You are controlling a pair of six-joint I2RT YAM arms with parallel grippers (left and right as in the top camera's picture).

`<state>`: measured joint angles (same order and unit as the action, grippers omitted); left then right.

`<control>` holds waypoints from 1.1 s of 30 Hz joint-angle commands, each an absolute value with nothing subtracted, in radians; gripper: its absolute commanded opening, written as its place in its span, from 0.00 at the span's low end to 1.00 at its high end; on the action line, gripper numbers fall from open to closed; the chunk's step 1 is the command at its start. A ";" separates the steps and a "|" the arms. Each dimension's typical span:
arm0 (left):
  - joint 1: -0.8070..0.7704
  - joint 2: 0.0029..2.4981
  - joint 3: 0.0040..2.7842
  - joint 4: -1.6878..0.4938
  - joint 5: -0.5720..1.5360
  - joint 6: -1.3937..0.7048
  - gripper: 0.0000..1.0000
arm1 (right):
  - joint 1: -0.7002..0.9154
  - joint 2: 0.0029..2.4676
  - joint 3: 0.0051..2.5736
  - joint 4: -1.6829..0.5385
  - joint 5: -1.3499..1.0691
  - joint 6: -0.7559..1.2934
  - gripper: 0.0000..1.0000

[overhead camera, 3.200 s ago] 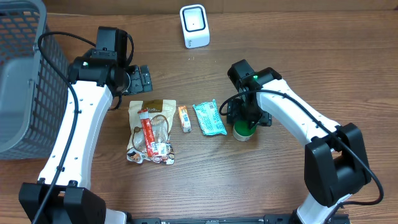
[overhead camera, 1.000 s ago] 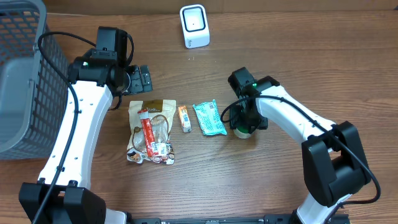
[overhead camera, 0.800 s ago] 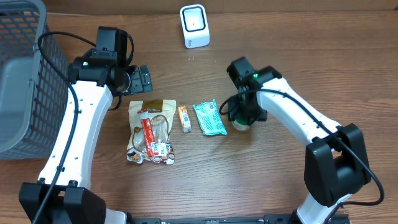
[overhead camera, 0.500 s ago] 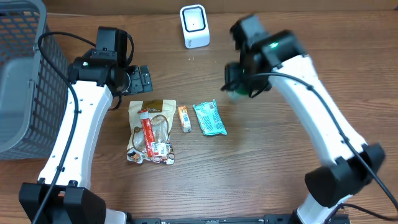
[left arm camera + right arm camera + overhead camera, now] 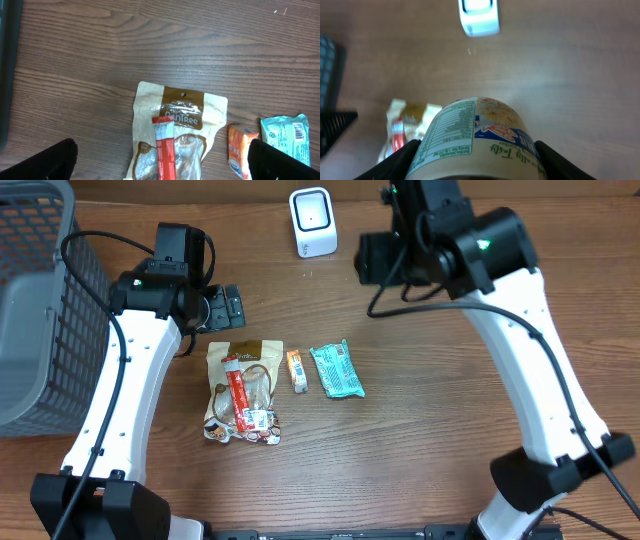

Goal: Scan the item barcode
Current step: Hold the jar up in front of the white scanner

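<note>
Right gripper (image 5: 478,165) is clamped across a white paper cup with green nutrition print and a blue logo panel (image 5: 480,134), fingers on either side of the cup wall. Cup is off the wooden table (image 5: 450,440), carried high at the far side.

Key relation: the white boxy barcode scanner (image 5: 479,17) sits straight ahead of the cup in the wrist view, past its far edge, well apart. Overhead puts the scanner (image 5: 312,222) just left of the gripper and a bit further back.

- No barcode visible. Nutrition panel and logo face the wrist camera, so the code is probably on a hidden side; likely needs a wrist roll before presenting.
- Cup's long axis: can't settle from these views.
- Right arm is clearly nearer the scanner.

Left gripper (image 5: 230,308) has jaws spread wide, holding nothing, parked above the tan snack pouch with a red stick pack on it (image 5: 175,131). Small orange packet (image 5: 296,370) and teal wrapper (image 5: 336,370) lie on the table beside it.
</note>
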<state>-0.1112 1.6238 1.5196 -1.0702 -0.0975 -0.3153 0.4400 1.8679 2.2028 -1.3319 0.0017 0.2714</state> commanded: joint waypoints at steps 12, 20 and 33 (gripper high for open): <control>-0.118 1.629 1.538 -1.069 -0.092 -0.329 1.00 | 0.437 2.083 2.216 -0.834 -0.001 0.151 0.04; -0.118 1.629 1.538 -1.069 -0.093 -0.329 1.00 | 0.437 2.255 2.212 -0.502 -0.001 0.151 0.04; -0.118 1.629 1.538 -1.069 -0.092 -0.329 1.00 | 0.437 2.555 2.212 -0.015 0.001 0.152 0.04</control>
